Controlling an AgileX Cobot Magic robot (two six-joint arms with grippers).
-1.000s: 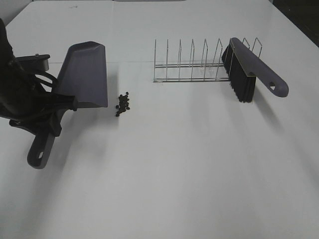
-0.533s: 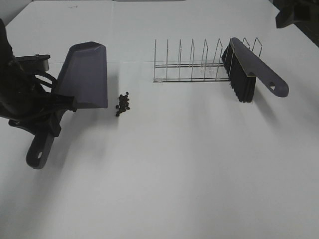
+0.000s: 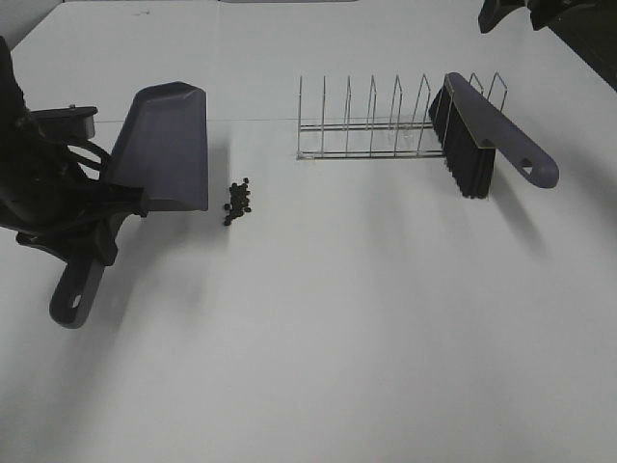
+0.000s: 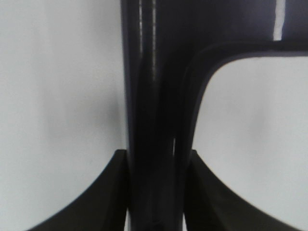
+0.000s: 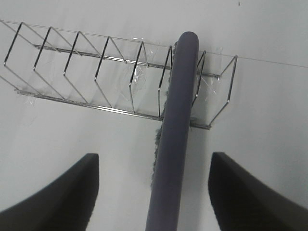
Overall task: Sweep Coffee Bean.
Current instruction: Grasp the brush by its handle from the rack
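Observation:
A small cluster of dark coffee beans (image 3: 238, 200) lies on the white table just right of the grey-purple dustpan (image 3: 166, 145). My left gripper (image 3: 89, 227) is shut on the dustpan's handle (image 4: 154, 120), with the pan's front edge resting near the beans. The grey-purple brush (image 3: 487, 135) with black bristles leans in the right end of a wire rack (image 3: 376, 121); it also shows in the right wrist view (image 5: 174, 139). My right gripper (image 5: 154, 192) is open, hovering above the brush; in the high view it enters at the top right corner (image 3: 516, 10).
The wire rack (image 5: 86, 67) has several empty slots left of the brush. The table's dark right edge (image 3: 588, 48) runs to the right of the rack.
My right gripper has come into view at the top right and moved left toward the brush. The left arm and dustpan have barely moved.

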